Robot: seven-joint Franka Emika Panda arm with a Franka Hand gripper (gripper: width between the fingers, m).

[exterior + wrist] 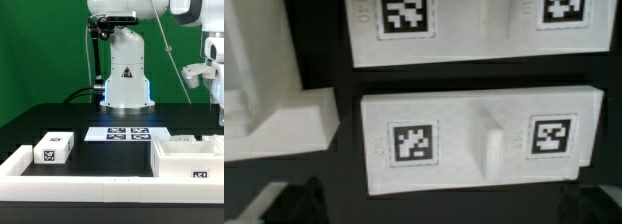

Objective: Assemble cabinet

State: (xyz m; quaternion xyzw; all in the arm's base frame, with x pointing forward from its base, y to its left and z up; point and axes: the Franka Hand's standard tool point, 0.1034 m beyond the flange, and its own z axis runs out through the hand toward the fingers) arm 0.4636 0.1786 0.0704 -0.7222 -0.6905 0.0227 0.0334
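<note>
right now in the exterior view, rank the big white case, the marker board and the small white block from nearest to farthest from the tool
1. big white case: at the exterior view's right, below the tool.
2. marker board: in the middle of the view.
3. small white block: far over at the exterior view's left.
</note>
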